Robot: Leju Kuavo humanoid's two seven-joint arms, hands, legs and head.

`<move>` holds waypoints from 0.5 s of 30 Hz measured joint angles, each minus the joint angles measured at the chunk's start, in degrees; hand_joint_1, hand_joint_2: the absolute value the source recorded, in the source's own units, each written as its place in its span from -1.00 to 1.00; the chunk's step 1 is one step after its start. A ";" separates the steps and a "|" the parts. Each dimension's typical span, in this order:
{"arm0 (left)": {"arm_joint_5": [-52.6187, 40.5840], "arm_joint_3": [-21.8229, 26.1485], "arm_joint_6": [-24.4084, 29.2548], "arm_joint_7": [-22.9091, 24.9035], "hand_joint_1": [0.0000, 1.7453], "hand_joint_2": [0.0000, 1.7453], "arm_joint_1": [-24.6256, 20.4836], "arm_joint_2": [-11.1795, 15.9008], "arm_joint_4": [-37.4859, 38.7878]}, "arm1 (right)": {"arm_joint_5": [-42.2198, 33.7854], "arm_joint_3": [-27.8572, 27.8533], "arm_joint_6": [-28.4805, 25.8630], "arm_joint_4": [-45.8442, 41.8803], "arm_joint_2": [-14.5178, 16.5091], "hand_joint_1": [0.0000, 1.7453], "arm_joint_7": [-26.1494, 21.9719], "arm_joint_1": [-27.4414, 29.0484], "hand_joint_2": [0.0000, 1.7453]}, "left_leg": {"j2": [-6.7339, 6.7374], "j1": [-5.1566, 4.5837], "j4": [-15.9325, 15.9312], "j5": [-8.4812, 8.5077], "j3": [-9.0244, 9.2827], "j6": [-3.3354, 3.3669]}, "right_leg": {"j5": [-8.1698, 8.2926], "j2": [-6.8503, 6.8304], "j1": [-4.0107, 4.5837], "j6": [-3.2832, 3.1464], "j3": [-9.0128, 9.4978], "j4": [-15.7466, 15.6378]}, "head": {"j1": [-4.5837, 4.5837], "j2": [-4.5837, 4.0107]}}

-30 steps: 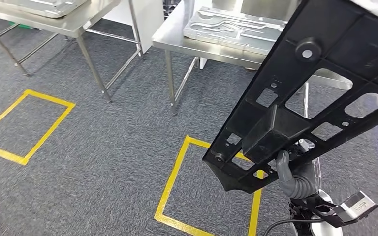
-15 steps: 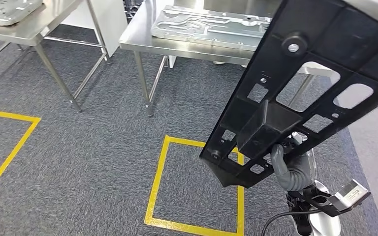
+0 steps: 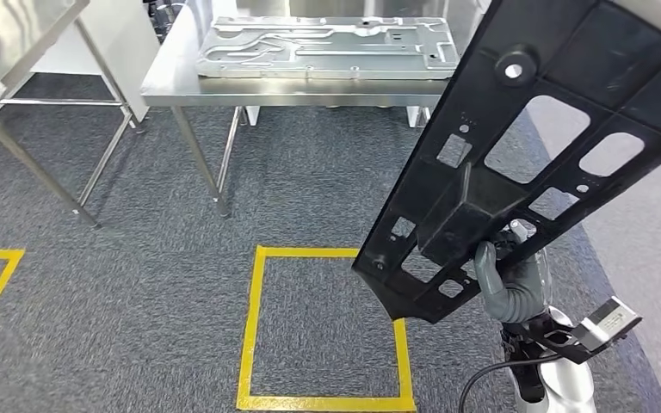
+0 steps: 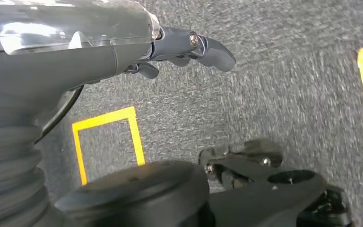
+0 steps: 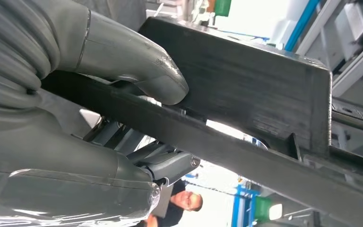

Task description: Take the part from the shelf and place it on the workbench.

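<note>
My view has swung round: the workbench [image 3: 310,90] now sits squarely ahead instead of off to one side, so I'm lined up to approach. My right hand [image 3: 506,284] clamps the black part [image 3: 525,163], raised near the bench; the left hand [image 4: 189,47] looks empty, fingers loosely curled, I think.

Steel workbench [image 3: 293,89]: ribbed metal panel [image 3: 327,45] lying flat on top (covers most of the surface). Grey carpet floor [image 3: 138,284]: yellow tape square [image 3: 254,327] in front of workbench.
</note>
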 joint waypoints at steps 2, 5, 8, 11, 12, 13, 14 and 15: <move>-0.01 0.02 0.05 0.42 -1.00 1.00 0.13 0.18 0.00 | 0.07 0.33 -0.20 0.50 0.04 1.00 -0.31 0.01 1.00 | -1.80 0.02 -7.36 4.62 2.81 0.62 | -0.03 1.57 -0.01 0.11 0.13 0.09 | 0.01 0.00; -0.01 0.08 0.09 0.47 -1.00 1.00 0.29 0.47 0.00 | 0.21 0.70 -0.74 1.00 0.10 1.00 -0.86 -0.01 1.00 | -4.77 0.01 -14.32 6.93 5.22 1.58 | 0.20 3.44 -0.19 0.92 -0.44 0.28 | 0.01 0.00; -0.11 0.14 0.25 0.31 -1.00 1.00 0.12 0.49 0.00 | 1.01 0.74 -1.60 1.22 0.11 1.00 -1.68 0.29 1.00 | -3.68 0.16 -15.32 7.23 5.58 2.39 | 0.28 3.60 -0.26 2.04 -0.96 0.44 | 0.01 0.00; -0.38 0.14 0.46 -0.12 -1.00 1.00 0.30 0.49 0.00 | 2.37 0.75 -2.53 1.25 0.16 1.00 -2.34 0.53 1.00 | -2.23 0.41 -16.14 7.74 6.14 3.15 | -3.76 -1.25 -0.17 2.86 -4.28 7.48 | 0.02 0.00; -0.49 0.14 0.54 -0.21 -1.00 1.00 0.38 0.51 0.00 | 2.65 0.76 -2.70 1.26 0.17 1.00 -2.38 0.65 1.00 | -1.81 0.38 -16.13 7.72 6.12 3.22 | -5.58 -2.22 -0.34 3.14 -6.28 11.50 | 0.02 0.00; -0.60 0.14 0.61 -0.26 -1.00 1.00 0.41 0.55 0.00 | 2.86 0.76 -2.84 1.27 0.19 1.00 -2.38 0.82 1.00 | -1.41 0.36 -16.10 7.66 6.10 3.19 | -6.69 -2.61 -0.55 3.38 -7.94 14.82 | 0.02 0.00; -0.68 0.14 0.67 -0.27 -1.00 1.00 0.41 0.62 0.00 | 3.06 0.76 -2.91 1.28 0.19 1.00 -2.37 0.99 1.00 | -1.06 0.36 -16.07 7.58 6.14 3.12 | -6.77 -2.75 -0.76 3.59 -8.74 16.36 | 0.02 0.00; -0.71 0.14 0.71 -0.32 -1.00 1.00 0.41 0.70 0.00 | 3.21 0.76 -2.93 1.28 0.19 1.00 -2.36 1.10 1.00 | -0.76 0.38 -16.03 7.46 6.22 3.00 | -5.74 -2.84 -0.95 3.75 -8.27 15.52 | 0.02 0.00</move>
